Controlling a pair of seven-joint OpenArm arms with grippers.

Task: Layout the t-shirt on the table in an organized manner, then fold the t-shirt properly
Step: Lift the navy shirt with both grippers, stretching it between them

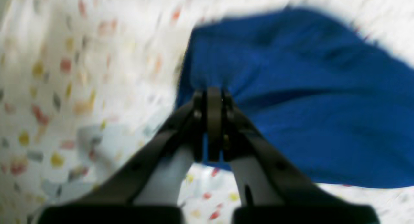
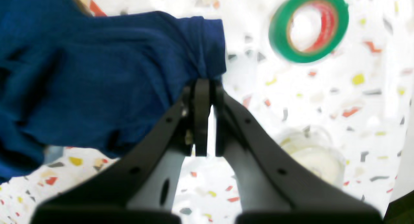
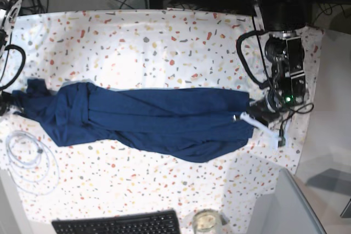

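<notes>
My left gripper (image 1: 213, 97) and right gripper (image 2: 203, 88) have matte black fingers with small screws over pale grey inner plates; a black cable loops beside my left arm (image 3: 285, 75).

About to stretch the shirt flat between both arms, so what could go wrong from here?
1. The dark navy-blue fabric t-shirt hangs bunched and twisted between both shut grippers, left gripper and right gripper; pulling may only tighten the creases.
2. Each pinch holds just a small edge, so cloth may slip.
3. The green tape roll on the speckled white table could get swept.
</notes>
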